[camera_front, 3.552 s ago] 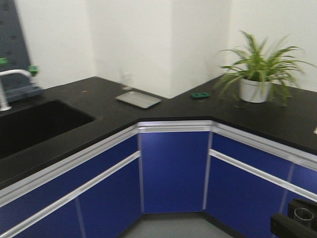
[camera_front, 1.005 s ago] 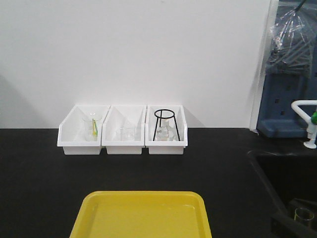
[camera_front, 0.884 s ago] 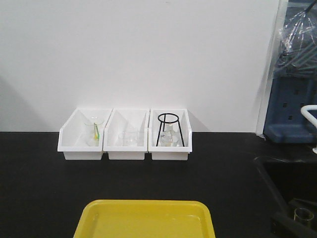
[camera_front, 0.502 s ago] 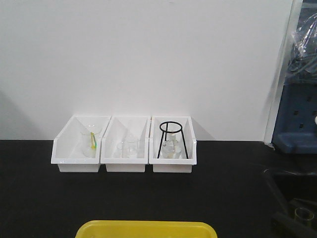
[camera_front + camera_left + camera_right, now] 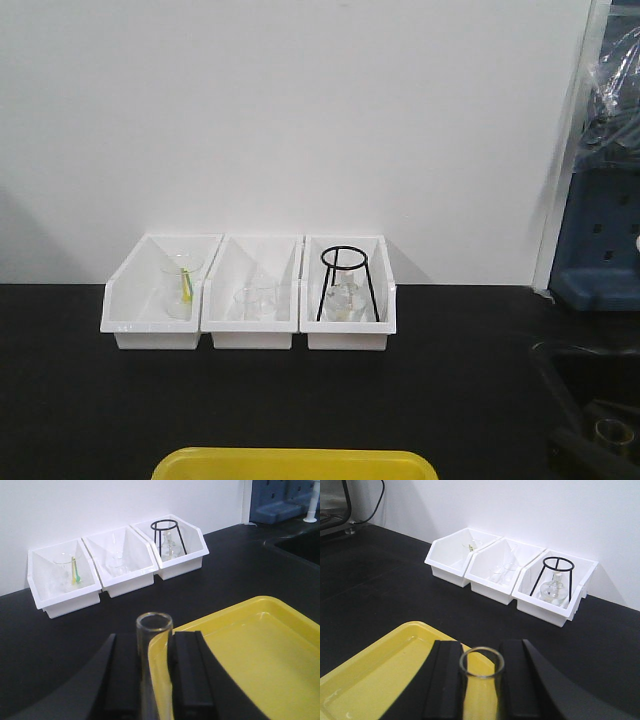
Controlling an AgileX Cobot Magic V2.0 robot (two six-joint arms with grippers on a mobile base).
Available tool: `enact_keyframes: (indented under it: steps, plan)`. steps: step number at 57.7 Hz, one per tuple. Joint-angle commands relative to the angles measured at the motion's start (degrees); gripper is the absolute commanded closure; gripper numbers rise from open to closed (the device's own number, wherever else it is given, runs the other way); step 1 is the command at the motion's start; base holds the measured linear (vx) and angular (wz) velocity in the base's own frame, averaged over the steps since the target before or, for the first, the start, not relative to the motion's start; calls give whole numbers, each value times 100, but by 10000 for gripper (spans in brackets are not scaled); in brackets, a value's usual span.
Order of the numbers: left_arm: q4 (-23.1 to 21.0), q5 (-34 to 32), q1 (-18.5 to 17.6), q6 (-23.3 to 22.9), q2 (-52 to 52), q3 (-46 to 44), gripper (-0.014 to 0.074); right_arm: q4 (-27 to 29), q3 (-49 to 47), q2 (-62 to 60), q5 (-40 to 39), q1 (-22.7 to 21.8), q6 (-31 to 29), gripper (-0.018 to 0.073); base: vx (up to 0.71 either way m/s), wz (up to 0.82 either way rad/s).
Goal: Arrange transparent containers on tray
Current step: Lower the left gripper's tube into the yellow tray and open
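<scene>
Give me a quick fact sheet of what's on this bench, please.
Tray: yellow, on the black counter
Left gripper: holding clear glass vessel
Right gripper: holding second glass vessel
Left bin: beaker with yellow-green item inside
Middle bin: clear glassware
Right bin: black ring stand over flask

Front cam faces wall (image 5: 300, 120) head-on; wrist cams lower, angled (all share bins (image 5: 250, 338), tray (image 5: 295, 466)).

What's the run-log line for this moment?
left jaws: shut on left container | right jaws: shut on right container | yellow tray: visible part bare | white bins: other glassware inside
</scene>
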Motion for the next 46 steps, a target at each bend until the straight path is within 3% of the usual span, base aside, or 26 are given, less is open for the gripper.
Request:
enact_keyframes:
  steps: [1, 27, 33, 42, 46]
  plan:
    - [10, -454, -19, -40, 38, -223, 594, -110, -199, 2, -475, -8, -52, 571, 0, 0]
    - [-12, -437, -19, -46, 38, -223, 594, -110, -199, 2, -463, -8, -52, 571, 0, 0]
    - [-374, -443, -19, -113, 47, -223, 594, -116, -199, 2, -464, -8, -52, 571, 0, 0]
    - [-1045, -373, -19, -713, 565, -231, 594, -148, -199, 2, -484, -8, -52, 571, 0, 0]
    - [-1108, -312, -19, -1001, 1046, -342, 594, -254, -199, 2, -511, -8, -52, 571, 0, 0]
